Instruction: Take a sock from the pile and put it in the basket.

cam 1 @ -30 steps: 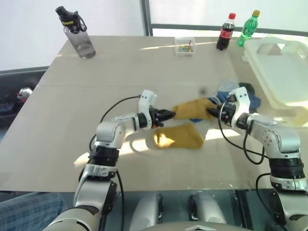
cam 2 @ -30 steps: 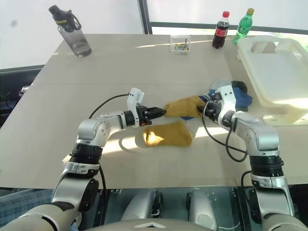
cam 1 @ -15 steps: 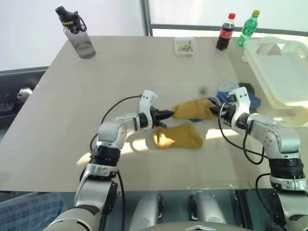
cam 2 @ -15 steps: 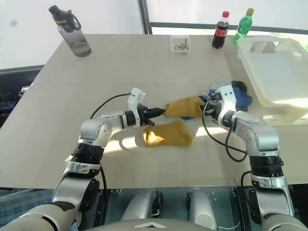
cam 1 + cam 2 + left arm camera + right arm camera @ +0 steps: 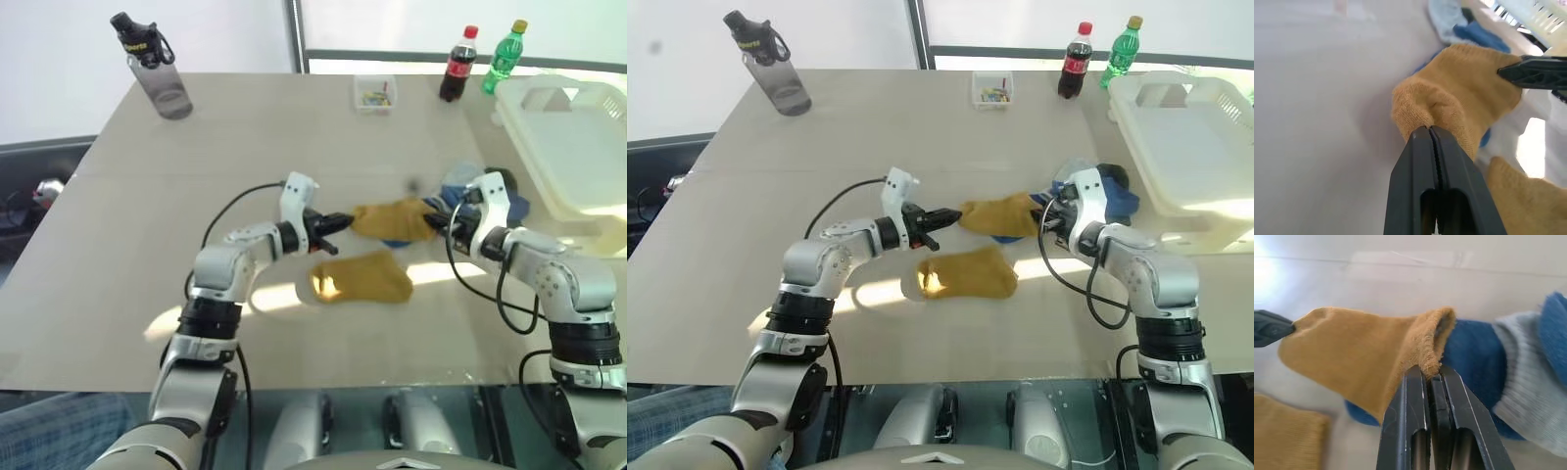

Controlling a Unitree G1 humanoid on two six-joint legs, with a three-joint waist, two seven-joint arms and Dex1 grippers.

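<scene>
Stretching btwn both clamped grippers, L (image 5: 345, 219) & R (image 5: 431, 224): mustard sock (image 5: 392, 218).

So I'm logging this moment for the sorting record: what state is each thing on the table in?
Held yellow sock: stretched between both grippers, off the table.
Left gripper: shut on its toe end.
Right gripper: shut on its cuff.
Second yellow sock: lying flat on the table.
Pile: loose heap, beside the basket.
Basket: upright, no sock visible in it.
Cola bottle: upright, capped.
Green bottle: upright, capped.
Grey water bottle: upright, lid on.
</scene>
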